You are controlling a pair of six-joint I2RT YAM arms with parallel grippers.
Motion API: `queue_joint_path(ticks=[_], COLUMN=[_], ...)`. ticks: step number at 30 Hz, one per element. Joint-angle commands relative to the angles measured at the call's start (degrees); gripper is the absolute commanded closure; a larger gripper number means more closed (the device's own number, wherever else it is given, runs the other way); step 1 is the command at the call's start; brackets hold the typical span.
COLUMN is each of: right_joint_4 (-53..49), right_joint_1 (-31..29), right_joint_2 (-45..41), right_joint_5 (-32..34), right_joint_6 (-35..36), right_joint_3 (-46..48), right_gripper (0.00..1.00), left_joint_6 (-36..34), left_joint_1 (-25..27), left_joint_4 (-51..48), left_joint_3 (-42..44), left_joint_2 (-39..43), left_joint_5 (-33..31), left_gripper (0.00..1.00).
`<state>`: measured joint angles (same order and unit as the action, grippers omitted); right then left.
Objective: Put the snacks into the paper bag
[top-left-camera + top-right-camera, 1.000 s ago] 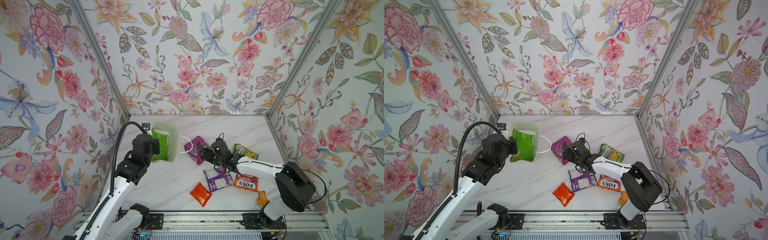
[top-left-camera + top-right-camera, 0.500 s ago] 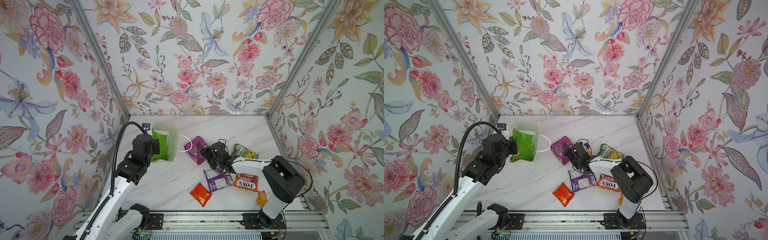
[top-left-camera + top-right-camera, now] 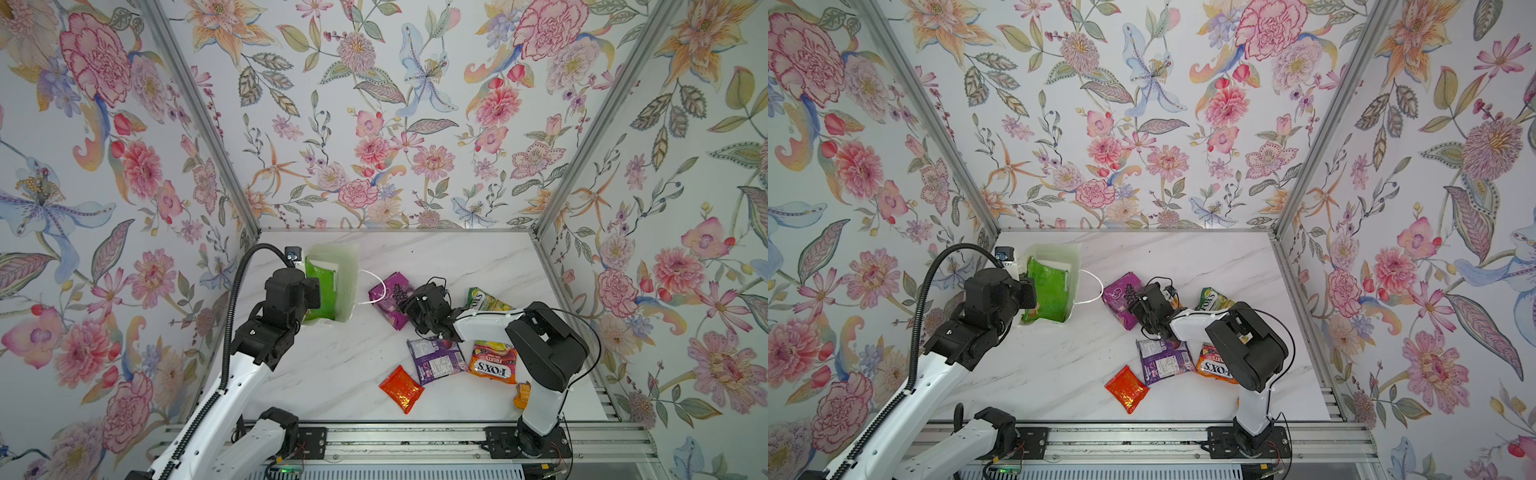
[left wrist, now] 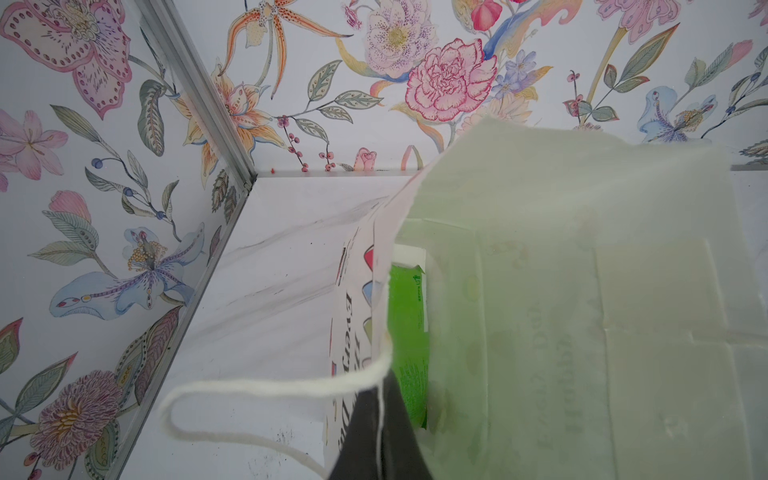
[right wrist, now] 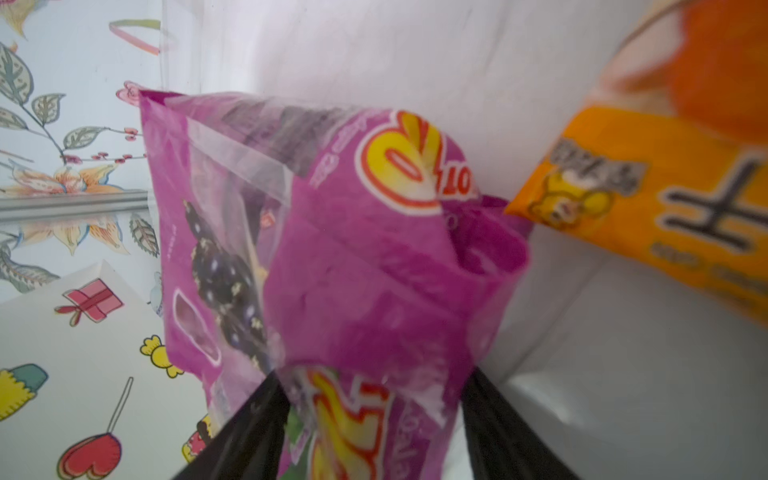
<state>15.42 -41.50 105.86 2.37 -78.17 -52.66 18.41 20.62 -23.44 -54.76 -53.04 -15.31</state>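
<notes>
The magenta packet (image 5: 332,257) fills the gap between the right gripper's (image 5: 372,384) fingers (image 5: 494,428), grip uncertain; the left gripper (image 4: 380,432) pinches the paper bag's (image 4: 582,249) rim.

White arm links (image 3: 232,386), black joint housings (image 3: 544,347), ribbed black cable hose (image 3: 235,291)

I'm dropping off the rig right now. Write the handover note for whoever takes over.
Left gripper: shut on the paper bag rim; the bag stands open.
Right gripper: jaws straddle the magenta packet; firm grip unclear.
Done: green chips bag is inside.
Left: magenta packet, green FOX'S bag, dark purple packet, orange FOX'S bag, red-orange foil pack, orange sachet by the right arm's base, another orange sachet beside the right gripper.
</notes>
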Motion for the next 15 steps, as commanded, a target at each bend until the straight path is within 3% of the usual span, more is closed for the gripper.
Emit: queue_joint_path(ticks=[1, 5, 11, 15], right_joint_4=[4.0, 6.7, 6.2, 6.5], right_joint_1=[0.0, 0.0, 0.0, -0.2], right_joint_2=[0.9, -1.7, -4.7, -6.3], right_joint_5=[2.1, 4.1, 4.7, 4.2], right_joint_6=[-2.4, -2.6, 0.1, 1.7], right_joint_3=[5.3, 8.2, 8.5, 9.0], right_gripper=[0.51, 0.73, 0.85, 0.85], left_joint_6=[0.0, 0.0, 0.0, 0.0], left_joint_1=[-0.8, -0.8, -0.9, -1.1], left_joint_4=[1.2, 1.1, 1.1, 1.1], left_joint_3=[0.5, 0.5, 0.4, 0.5], left_joint_2=[0.0, -0.3, -0.5, -0.7], left_joint_5=[0.2, 0.4, 0.5, 0.8], left_gripper=[1.00, 1.00, 1.00, 1.00])
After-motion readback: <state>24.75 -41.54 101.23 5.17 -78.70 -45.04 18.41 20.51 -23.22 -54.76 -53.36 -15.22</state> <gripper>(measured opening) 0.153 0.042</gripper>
